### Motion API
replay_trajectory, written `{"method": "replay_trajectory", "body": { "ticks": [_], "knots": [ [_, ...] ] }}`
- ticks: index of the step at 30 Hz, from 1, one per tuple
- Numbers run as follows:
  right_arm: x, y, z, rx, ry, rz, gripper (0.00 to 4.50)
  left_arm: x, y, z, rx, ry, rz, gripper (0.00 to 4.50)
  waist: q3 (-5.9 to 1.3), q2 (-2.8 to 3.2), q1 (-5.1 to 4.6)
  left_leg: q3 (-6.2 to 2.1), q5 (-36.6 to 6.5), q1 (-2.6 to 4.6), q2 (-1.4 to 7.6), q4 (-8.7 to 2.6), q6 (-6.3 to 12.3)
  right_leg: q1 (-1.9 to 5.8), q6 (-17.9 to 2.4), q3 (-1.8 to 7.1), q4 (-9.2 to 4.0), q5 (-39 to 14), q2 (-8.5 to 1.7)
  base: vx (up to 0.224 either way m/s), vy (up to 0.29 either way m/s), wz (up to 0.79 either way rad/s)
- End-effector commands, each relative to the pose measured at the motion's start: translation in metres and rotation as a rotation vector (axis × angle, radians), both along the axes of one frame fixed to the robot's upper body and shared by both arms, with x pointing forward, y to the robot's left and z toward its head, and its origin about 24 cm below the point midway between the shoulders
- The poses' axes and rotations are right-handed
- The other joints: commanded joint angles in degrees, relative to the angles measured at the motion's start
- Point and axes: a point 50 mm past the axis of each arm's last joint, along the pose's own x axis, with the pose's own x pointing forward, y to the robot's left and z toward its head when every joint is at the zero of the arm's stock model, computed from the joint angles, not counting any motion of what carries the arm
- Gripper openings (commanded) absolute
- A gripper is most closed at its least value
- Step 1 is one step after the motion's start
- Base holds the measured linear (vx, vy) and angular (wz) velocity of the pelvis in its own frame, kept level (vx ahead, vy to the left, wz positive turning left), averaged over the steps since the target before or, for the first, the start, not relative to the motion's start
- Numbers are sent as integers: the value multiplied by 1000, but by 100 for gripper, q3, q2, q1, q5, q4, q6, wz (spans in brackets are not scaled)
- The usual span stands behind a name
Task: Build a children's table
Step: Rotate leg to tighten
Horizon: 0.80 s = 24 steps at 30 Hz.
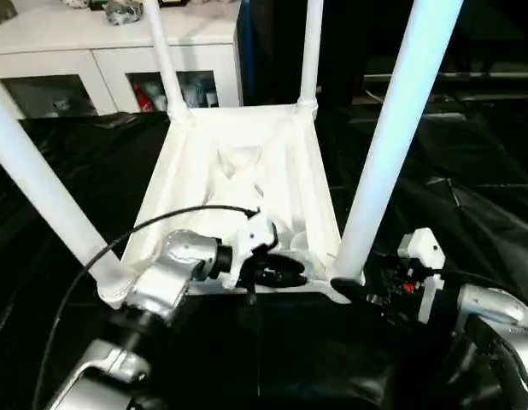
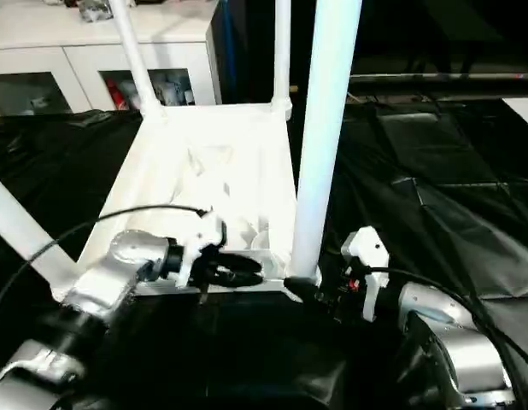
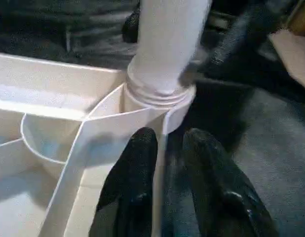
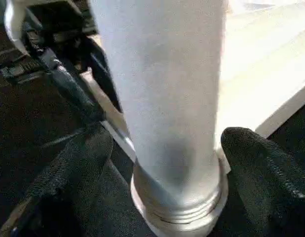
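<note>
black sheeting covers the work surface (image 1: 469, 213), where the white plastic ribbed table top (image 1: 247, 171) lies upside down, four white tubular legs in its sockets. the left gripper (image 3: 165, 148), fingers slightly parted, straddles the rim; the right gripper (image 4: 162, 163) spreads around the near right leg (image 1: 392, 145), likely seating it. next: let go and pull both grippers back.
</note>
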Motion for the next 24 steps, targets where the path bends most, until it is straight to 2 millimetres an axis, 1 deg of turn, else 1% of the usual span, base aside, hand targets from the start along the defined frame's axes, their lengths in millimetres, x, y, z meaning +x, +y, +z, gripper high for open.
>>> {"method": "replay_trajectory", "body": {
  "ticks": [1, 2, 4, 5, 6, 7, 8, 9, 10, 11, 12, 13, 14, 15, 16, 17, 18, 19, 20, 21, 22, 23, 24],
  "knots": [
    [-3, -6, 10, -4, -27, -19, 394, -4, 7, 10, -22, -7, 7, 156, -276, -145, 23, -222, -985, 75, 480, -465, 549, 223, -1498, 237, -323, -1009, -397, 0, 0, 0],
    [-3, -6, 10, -4, -28, -20, 394, -4, 8, 10, -24, -7, 8, 169, -277, -135, 30, -228, -979, 83, 476, -463, 552, 214, -1486, 233, -325, -1026, -390, 0, 0, 0],
    [-10, -13, 17, 4, -39, -47, 394, -5, 15, 24, -107, -25, 80, 186, -265, -120, 23, -223, -1071, 83, 474, -474, 479, 209, -1482, 234, -337, -1093, -383, 0, 0, 0],
    [-11, -14, 17, 5, -40, -48, 394, -5, 16, 26, -121, -28, 95, 191, -269, -119, 28, -218, -1102, 94, 476, -472, 457, 210, -1490, 233, -332, -1091, -383, 0, 0, 0],
    [-12, -15, 18, 3, -41, -52, 394, -5, 18, 28, -136, -30, 111, 200, -253, -94, 32, -218, -1189, 95, 464, -479, 445, 192, -1469, 234, -356, -1214, -371, 0, 0, 0],
    [-14, -17, 18, -1, -43, -61, 394, -6, 20, 32, -172, -40, 172, 212, -251, -77, 22, -224, -1276, 92, 447, -479, 392, 201, -1421, 226, -366, -1350, -370, 0, 0, 0],
    [-15, -17, 18, -1, -44, -62, 394, -6, 21, 32, -179, -42, 184, 220, -254, -97, 9, -222, -1285, 84, 457, -481, 371, 213, -1411, 229, -365, -1332, -373, 0, 0, 0],
    [-16, -20, 20, -9, -56, -94, 394, -5, 26, 36, -239, -74, 325, 225, -252, -57, 8, -230, -1312, 88, 459, -479, 337, 210, -1399, 230, -370, -1348, -381, 0, 0, 0],
    [-17, -21, 20, -12, -63, -111, 394, -5, 29, 36, -261, -90, 393, 239, -248, -98, -16, -231, -1297, 64, 470, -475, 333, 228, -1407, 226, -376, -1232, -376, 0, 0, 0],
    [-16, -21, 20, -10, -66, -121, 394, -4, 30, 35, -268, -93, 449, 239, -244, -107, -14, -229, -1304, 61, 455, -469, 356, 224, -1381, 227, -393, -1296, -380, 0, 0, 0],
    [-16, -21, 21, -4, -69, -138, 394, -2, 33, 33, -272, -109, 535, 262, -258, -93, -25, -233, -1296, 60, 446, -460, 371, 224, -1338, 219, -386, -1338, -363, 0, 0, 0],
    [-15, -21, 20, -2, -77, -178, 394, -3, 35, 28, -266, -137, 617, 262, -249, -123, -33, -238, -1298, 56, 436, -456, 397, 217, -1251, 215, -420, -1478, -356, 0, 0, 0],
    [-14, -21, 20, -1, -83, -208, 394, -4, 36, 25, -262, -154, 675, 262, -241, -137, -44, -231, -1304, 48, 427, -457, 407, 212, -1201, 215, -436, -1579, -353, 0, 0, 0],
    [-13, -21, 19, 14, -79, -238, 394, -4, 37, 22, -271, -161, 744, 262, -243, -150, -48, -238, -1296, 44, 423, -459, 408, 209, -1105, 210, -448, -1704, -347, 0, 0, 0],
    [-13, -21, 19, 39, -70, -276, 394, -5, 39, 18, -294, -167, 863, 262, -245, -141, -55, -243, -1277, 44, 438, -458, 406, 210, -1102, 213, -442, -1676, -343, 0, 0, 0],
    [-18, -17, 17, 74, -50, -283, 394, -6, 44, 13, -333, -179, 1057, 262, -246, -194, -51, -244, -1269, 38, 440, -442, 435, 205, -1074, 205, -458, -1715, -346, 0, 0, 0],
    [-19, -15, 17, 79, -44, -282, 394, -7, 45, 13, -334, -189, 1083, 262, -240, -198, -53, -243, -1275, 34, 442, -444, 447, 203, -1038, 208, -469, -1756, -340, 0, 0, 0],
    [-19, -14, 16, 81, -43, -280, 394, -7, 45, 13, -334, -191, 1087, 262, -249, -196, -22, -244, -1276, 40, 429, -446, 454, 194, -935, 214, -474, -1891, -339, 0, 0, 0],
    [-20, -12, 16, 90, -39, -275, 394, -9, 45, 13, -335, -195, 1094, 262, -239, -200, -22, -259, -1298, 32, 432, -463, 436, 181, -871, 212, -478, -1967, -331, 0, 0, 0],
    [-21, -9, 15, 97, -34, -271, 394, -11, 44, 12, -330, -194, 1111, 262, -239, -204, -24, -262, -1307, 37, 438, -470, 413, 175, -857, 210, -479, -1949, -321, 0, 0, 0],
    [-20, -5, 14, 97, -31, -268, 394, -12, 44, 12, -323, -198, 1113, 262, -223, -234, -23, -261, -1345, 42, 445, -478, 379, 163, -858, 215, -487, -1907, -322, 0, 0, 0],
    [-19, -1, 13, 100, -28, -269, 394, -14, 42, 12, -303, -209, 1110, 262, -219, -221, -17, -274, -1343, 30, 445, -489, 356, 173, -861, 217, -469, -1875, -332, 0, 0, 0],
    [-18, 0, 13, 99, -31, -277, 394, -15, 41, 12, -295, -217, 1099, 262, -215, -224, -20, -274, -1353, 27, 447, -494, 352, 171, -854, 216, -471, -1868, -332, 0, 0, 0]
  ]
}}
